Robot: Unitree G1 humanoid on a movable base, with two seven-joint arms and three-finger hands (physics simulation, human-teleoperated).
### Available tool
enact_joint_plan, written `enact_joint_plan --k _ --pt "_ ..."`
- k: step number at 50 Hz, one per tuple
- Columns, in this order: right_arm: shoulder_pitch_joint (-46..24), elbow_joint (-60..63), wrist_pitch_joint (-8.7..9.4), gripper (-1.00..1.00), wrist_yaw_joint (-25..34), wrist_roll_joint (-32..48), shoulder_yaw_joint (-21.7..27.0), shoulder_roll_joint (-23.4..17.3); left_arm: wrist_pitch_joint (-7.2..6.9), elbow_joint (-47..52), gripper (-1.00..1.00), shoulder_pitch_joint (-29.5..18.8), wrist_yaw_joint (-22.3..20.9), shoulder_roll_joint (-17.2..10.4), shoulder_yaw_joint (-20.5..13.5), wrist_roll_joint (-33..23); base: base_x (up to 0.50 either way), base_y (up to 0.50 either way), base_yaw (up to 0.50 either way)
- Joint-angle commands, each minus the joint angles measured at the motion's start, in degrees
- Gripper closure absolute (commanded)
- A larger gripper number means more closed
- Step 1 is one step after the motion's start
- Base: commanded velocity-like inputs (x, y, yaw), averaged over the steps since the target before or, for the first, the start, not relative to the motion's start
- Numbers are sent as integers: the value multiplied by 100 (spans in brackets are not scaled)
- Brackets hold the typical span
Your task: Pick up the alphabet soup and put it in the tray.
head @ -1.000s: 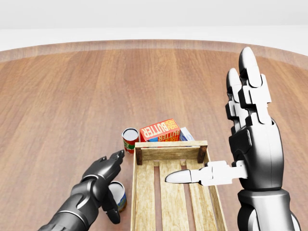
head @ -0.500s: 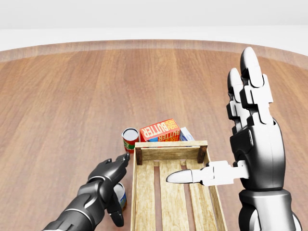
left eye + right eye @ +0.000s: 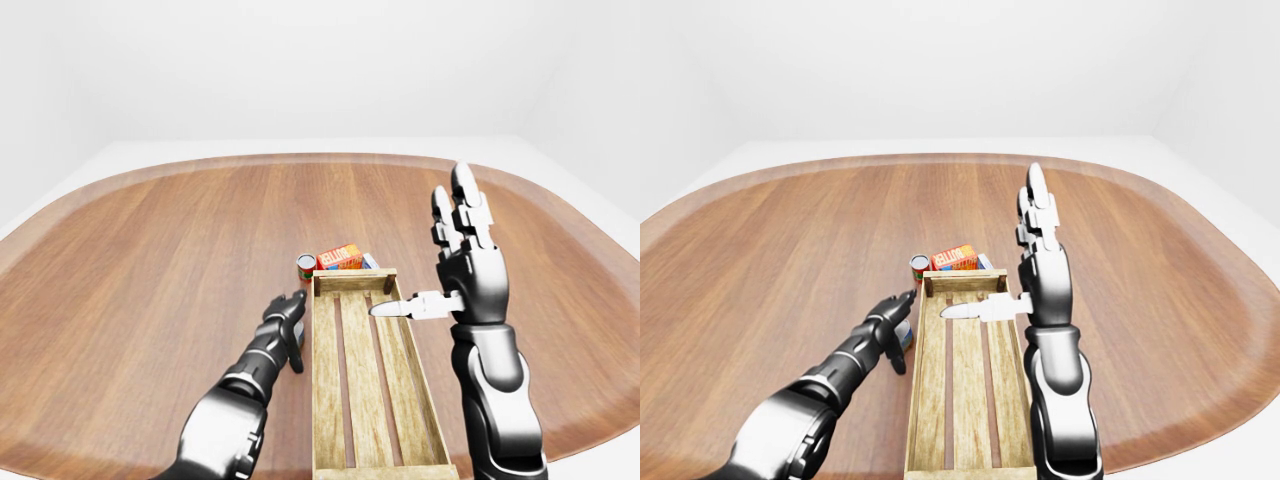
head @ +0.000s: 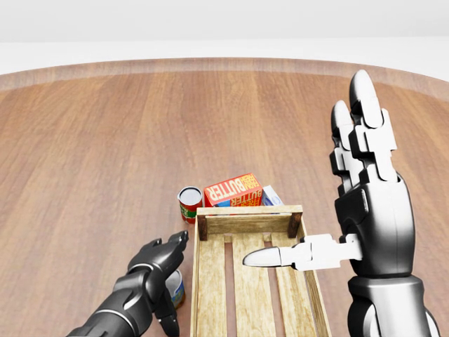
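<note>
A: Start at the left hand (image 4: 156,270). What do you make of it?

B: In the head view it hangs low, fingers spread and pointing down around a blue-labelled can (image 4: 175,287) just beside the tray's left rail. I cannot tell whether any finger touches the can; nothing is closed round it.

A: The eye views add something there?

B: Yes. The right-eye view shows the whole left forearm reaching in from the bottom left, the hand (image 3: 887,327) just beside the tray (image 3: 916,400). It also shows the tray's near end rail, which the head view cuts off.

A: And the right hand (image 4: 366,210)?

B: Raised upright over the tray's right rail, fingers straight and apart, thumb pointing left across the slats. Wide open, holding nothing.

A: The alphabet soup (image 4: 189,203)?

B: Upright on the wooden table (image 3: 150,260), just outside the tray's left rail, blue label, at the left hand. A butter box (image 4: 233,189) lies along the tray's far end, with a blue-and-white box (image 4: 271,196) against its right side.
</note>
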State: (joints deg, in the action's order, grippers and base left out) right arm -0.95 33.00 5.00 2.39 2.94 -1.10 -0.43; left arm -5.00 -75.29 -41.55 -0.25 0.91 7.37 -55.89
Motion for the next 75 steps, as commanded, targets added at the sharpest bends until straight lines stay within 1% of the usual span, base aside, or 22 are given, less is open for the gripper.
enact_joint_plan --k 1,23,29,32,34,37,42,47,62,63,64,65,75 --pt "-2 -4 0 -100 -9 17 -22 5 0 -10 -100 65 -19 5 -15 68 0 0 0" --pt "51 -19 0 -100 -26 54 -88 24 0 -91 -100 41 8 15 -46 33 0 0 0" --pt "68 -107 0 -100 -36 22 49 -7 0 -96 -100 42 2 11 -47 31 0 0 0" --pt "121 -218 0 -100 -20 232 61 -97 0 -88 -100 3 -25 -6 -53 33 0 0 0" --pt "111 -308 0 -100 1 540 77 -202 0 -87 -100 -8 -24 -15 -57 31 0 0 0" --pt "80 -379 0 -100 127 716 169 -225 0 -87 -100 -4 -20 -16 -54 25 0 0 0" --pt "51 -251 0 -100 254 772 258 -175 0 -86 -100 -16 -36 -32 -53 14 0 0 0" --pt "66 -261 0 -100 253 864 200 -133 0 -88 -100 -30 -47 -45 -45 -9 0 0 0" --pt "54 -223 0 -100 199 772 173 -64 0 -105 -100 -29 -65 -55 -53 -46 0 0 0" --pt "59 -233 0 -100 189 767 171 -64 0 -107 -71 -33 -41 -54 -61 -42 0 0 0" --pt "68 -241 0 -100 181 754 168 -61 0 -106 30 -30 -43 -52 -64 -35 0 0 0" --pt "79 -257 0 -100 171 743 165 -59 0 -104 99 -17 -44 -47 -58 -37 0 0 0" --pt "75 -265 0 -100 136 655 177 -62 0 -100 100 11 -55 -41 -50 -43 0 0 0"
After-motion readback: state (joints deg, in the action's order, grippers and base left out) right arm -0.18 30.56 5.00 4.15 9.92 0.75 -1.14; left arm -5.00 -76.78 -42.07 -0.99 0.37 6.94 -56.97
